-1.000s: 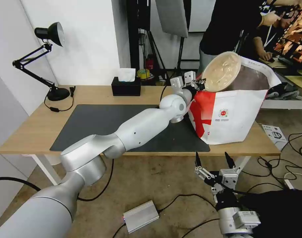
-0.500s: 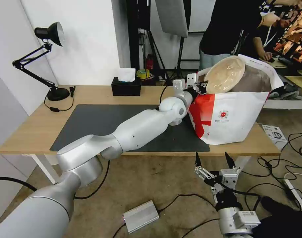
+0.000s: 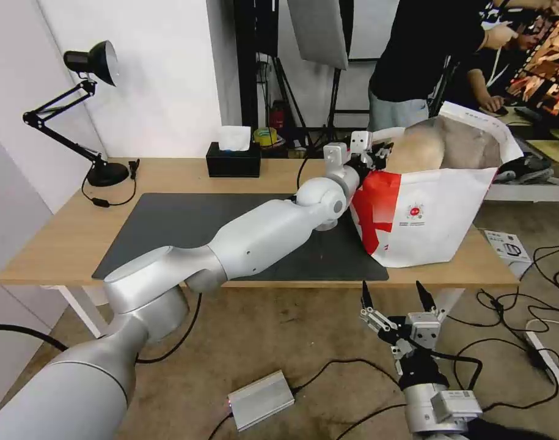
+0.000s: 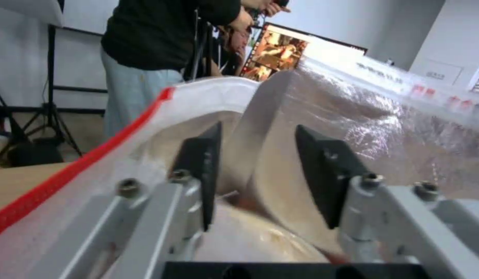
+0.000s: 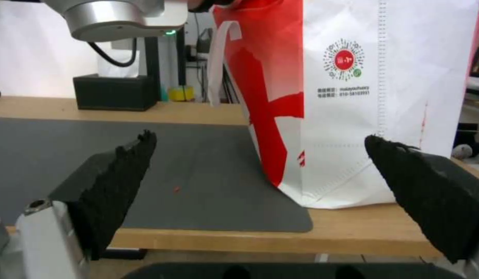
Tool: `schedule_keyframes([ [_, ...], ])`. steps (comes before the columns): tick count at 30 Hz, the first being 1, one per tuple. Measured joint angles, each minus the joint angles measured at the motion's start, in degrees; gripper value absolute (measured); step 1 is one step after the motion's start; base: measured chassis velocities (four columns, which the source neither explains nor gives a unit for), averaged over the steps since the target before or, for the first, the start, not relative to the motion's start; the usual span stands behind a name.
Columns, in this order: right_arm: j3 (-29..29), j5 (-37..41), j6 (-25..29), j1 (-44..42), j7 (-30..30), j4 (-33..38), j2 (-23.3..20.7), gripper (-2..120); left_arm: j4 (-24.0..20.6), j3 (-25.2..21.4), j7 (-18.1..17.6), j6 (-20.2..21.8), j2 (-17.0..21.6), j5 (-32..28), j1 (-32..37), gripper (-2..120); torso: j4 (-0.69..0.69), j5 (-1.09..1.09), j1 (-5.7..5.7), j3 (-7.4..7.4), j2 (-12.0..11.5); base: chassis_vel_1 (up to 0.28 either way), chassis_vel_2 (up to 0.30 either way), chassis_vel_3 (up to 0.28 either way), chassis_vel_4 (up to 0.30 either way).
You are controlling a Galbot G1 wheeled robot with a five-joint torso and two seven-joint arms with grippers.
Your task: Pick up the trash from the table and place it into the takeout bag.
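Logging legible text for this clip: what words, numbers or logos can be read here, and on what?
"010-5810391", as best it reads, with a blurred line of small letters above it: on the white side of the takeout bag, under its round red logo.
Characters inside the logo: too small to read.
Print on the small box on the floor: too small to read.
Black tissue box: no text seen.

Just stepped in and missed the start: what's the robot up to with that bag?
The left gripper is at the mouth of the takeout bag, which stands on the table. Its fingers have just let go of the tan paper bowl, which is dropping into the bag. The right gripper hangs open and idle in front of the table's front edge.
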Motion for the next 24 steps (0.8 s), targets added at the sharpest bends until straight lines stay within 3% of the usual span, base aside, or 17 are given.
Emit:
schedule_keyframes([
  [3,0.0,0.0,0.0,0.0,0.0,0.0,0.0,100,-1.2,-0.1,-0.2,0.0,0.5,0.0,0.0,74,0.0,0.0,0.0,0.0,0.0,0.0,0.0,0.0,0.0],
  [8,0.0,0.0,0.0,0.0,0.0,0.0,0.0,100,-2.2,-0.1,-0.3,-0.1,1.0,0.0,-0.3,87,0.0,0.0,0.0,0.0,0.0,0.0,0.0,0.0,0.0],
  [10,0.0,0.0,0.0,0.0,0.0,0.0,0.0,100,-4.0,-0.3,-1.7,-0.4,1.7,0.5,-0.5,98,-0.01,0.0,0.0,0.0,0.0,0.0,0.0,0.0,0.0],
  [20,0.0,0.0,0.0,0.0,0.0,0.0,0.0,100,-12.7,-1.9,-5.2,-3.4,8.4,4.1,0.0,100,0.02,-0.01,0.0,0.0,0.0,0.0,0.0,0.0,0.0],
  [24,0.0,0.0,0.0,0.0,0.0,0.0,0.0,100,-20.6,-2.8,-7.7,-5.8,14.8,8.2,3.1,100,0.0,-0.01,0.0,0.0,0.0,0.0,0.0,0.0,0.0],
])
